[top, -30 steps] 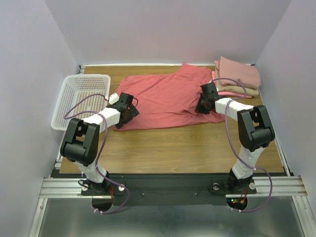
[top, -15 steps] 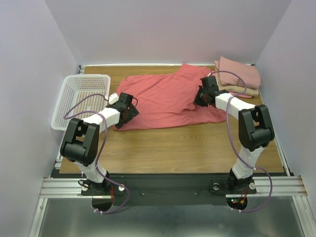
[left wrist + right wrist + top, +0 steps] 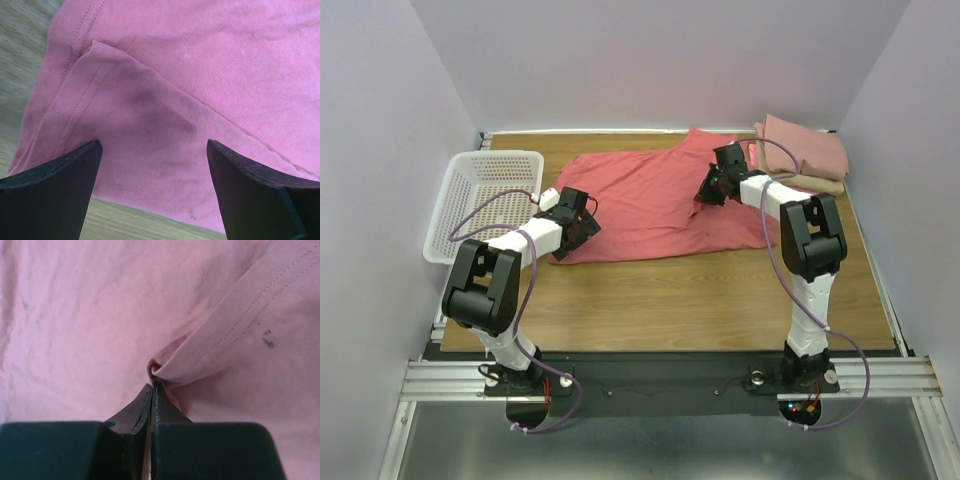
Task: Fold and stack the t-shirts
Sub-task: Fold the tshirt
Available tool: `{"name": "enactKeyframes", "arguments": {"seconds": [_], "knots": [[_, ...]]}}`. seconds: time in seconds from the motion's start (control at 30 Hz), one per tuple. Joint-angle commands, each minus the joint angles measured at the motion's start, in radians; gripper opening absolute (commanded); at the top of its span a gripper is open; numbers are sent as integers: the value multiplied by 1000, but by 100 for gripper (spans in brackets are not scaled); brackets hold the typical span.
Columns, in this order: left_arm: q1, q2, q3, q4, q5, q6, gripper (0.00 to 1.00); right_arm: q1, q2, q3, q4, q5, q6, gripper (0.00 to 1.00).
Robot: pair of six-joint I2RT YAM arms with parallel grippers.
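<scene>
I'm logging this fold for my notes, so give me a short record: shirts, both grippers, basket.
red shirt: spread across the table, unfolded
folded shirts: stacked at the far right corner
left gripper: fingers open over the red shirt's near corner
right gripper: fingers shut on a pinch of red shirt
basket: at the table's left edge

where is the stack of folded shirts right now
In the top view the folded stack sits at the far right corner of the table, beside the spread coral-red shirt and just right of the right gripper.
</scene>
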Motion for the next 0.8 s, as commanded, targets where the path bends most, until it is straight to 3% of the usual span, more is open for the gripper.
{"name": "enactKeyframes", "arguments": {"seconds": [0.0,0.07,0.1,0.37,0.4,0.43,0.5,0.57,0.77], "knots": [[8,-23,2,-4,-14,19,98,12,18,79,28,-13,78,9],[10,-25,2,-5,-14,20,98,12,36,94,31,-30,107,25],[10,-26,2,-4,-14,20,98,15,44,100,31,-44,119,28],[10,-40,2,-8,-4,23,98,50,132,218,36,-114,132,38],[10,-42,1,-10,-4,25,98,55,133,229,34,-116,121,50],[10,-45,1,-11,-4,26,98,56,129,227,34,-116,110,53],[10,-52,-1,-14,-4,29,98,58,112,223,34,-118,84,68],[10,-59,-1,-16,-4,32,98,58,72,203,34,-122,22,100],[10,-86,-4,-20,19,36,98,56,-75,120,33,-127,-112,100]]}}
